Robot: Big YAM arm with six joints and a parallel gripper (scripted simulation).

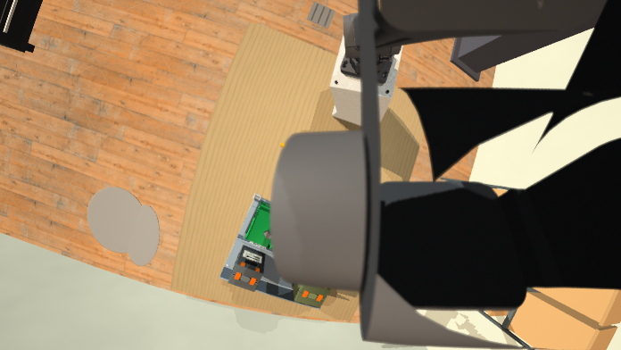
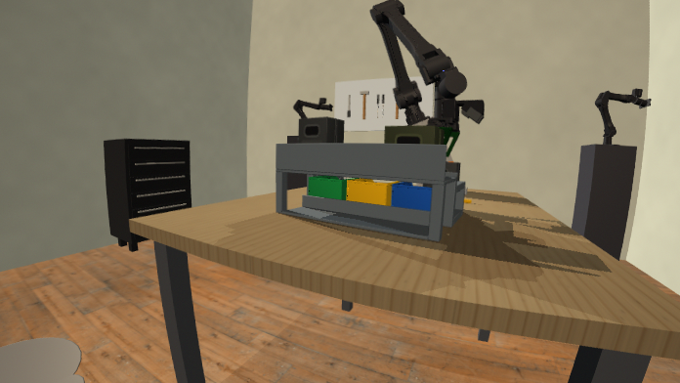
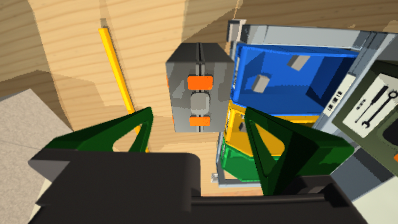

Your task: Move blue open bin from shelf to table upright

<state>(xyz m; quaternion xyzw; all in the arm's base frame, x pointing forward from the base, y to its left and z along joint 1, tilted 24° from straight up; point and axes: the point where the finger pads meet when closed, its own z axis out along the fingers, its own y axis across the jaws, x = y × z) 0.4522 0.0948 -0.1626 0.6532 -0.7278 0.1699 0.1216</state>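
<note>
The blue open bin (image 3: 292, 80) sits in the grey shelf (image 2: 361, 188) beside a yellow bin (image 3: 240, 133) and a green bin (image 3: 240, 162); two small grey parts (image 3: 260, 82) lie in it. In the exterior view the blue bin (image 2: 411, 195) is at the shelf's right end. My gripper (image 3: 198, 111), with green fingers, is open and empty. It hovers above the shelf's end, over a grey case with orange latches (image 3: 199, 95), left of the blue bin.
A yellow pencil-like stick (image 3: 117, 82) lies on the table left of the grey case. An olive toolbox (image 2: 409, 135) and a black toolbox (image 2: 319, 130) stand on top of the shelf. A white pedestal (image 1: 357, 95) holds the arm's base.
</note>
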